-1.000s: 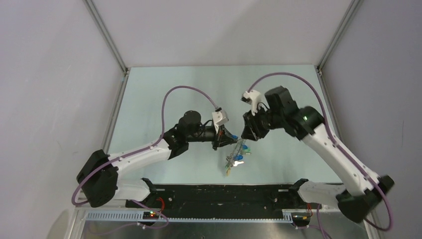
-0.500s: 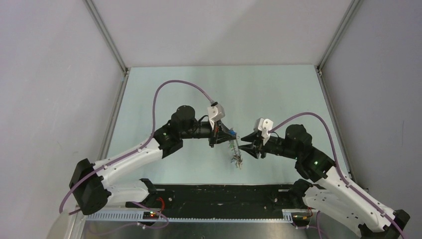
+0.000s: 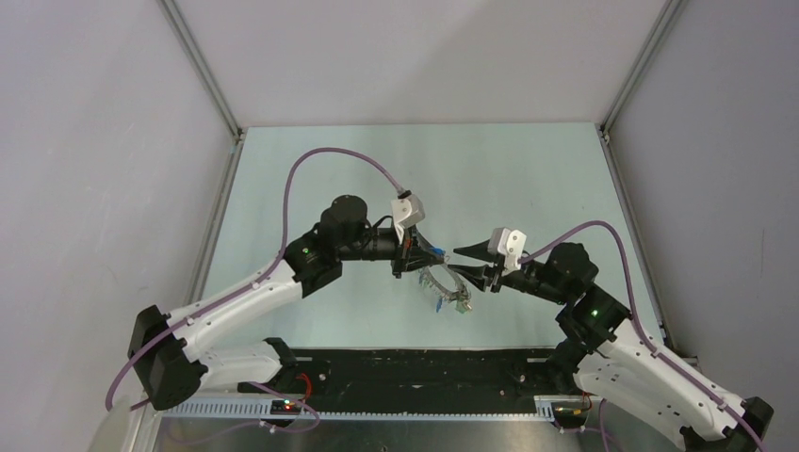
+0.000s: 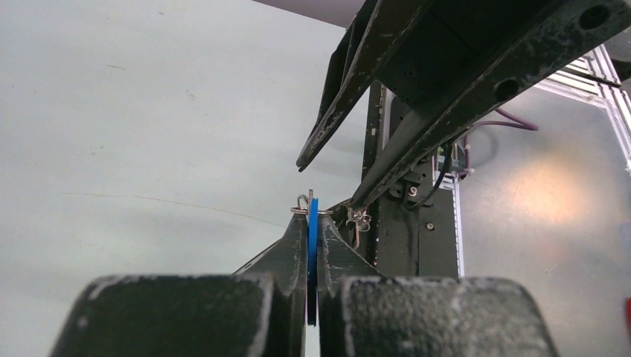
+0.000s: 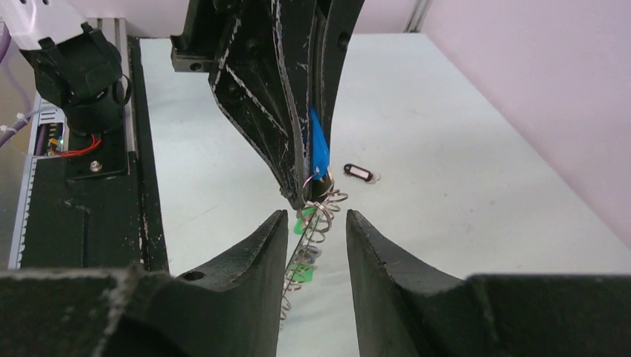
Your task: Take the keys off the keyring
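Keyring [image 3: 438, 287] [image 5: 320, 223]: it hangs just below the tips of the left jaws, with its wire loops strung down from them. Whether its lower end touches the tabletop [image 3: 311, 160] cannot be told.

Left jaws: together, clamped flat on a blue tag [image 4: 312, 238] [image 5: 320, 152]. The tag stands edge-on between the two tips, and its upper edge shows just past them. Small wire rings sit at the tag on both sides of the tips.

Right jaws: apart, pointing at the tips of the left jaws. In the right wrist view the keyring lies in line with the gap between them, close to both tips. Contact with either tip cannot be confirmed. Nothing is clamped.

Keys [image 5: 301, 260] [image 3: 459, 301]: green heads show low on the keyring, under the gap of the right jaws.

Black tag [image 5: 359, 172]: it lies flat on the tabletop beyond the tips of the right jaws, apart from the keyring.
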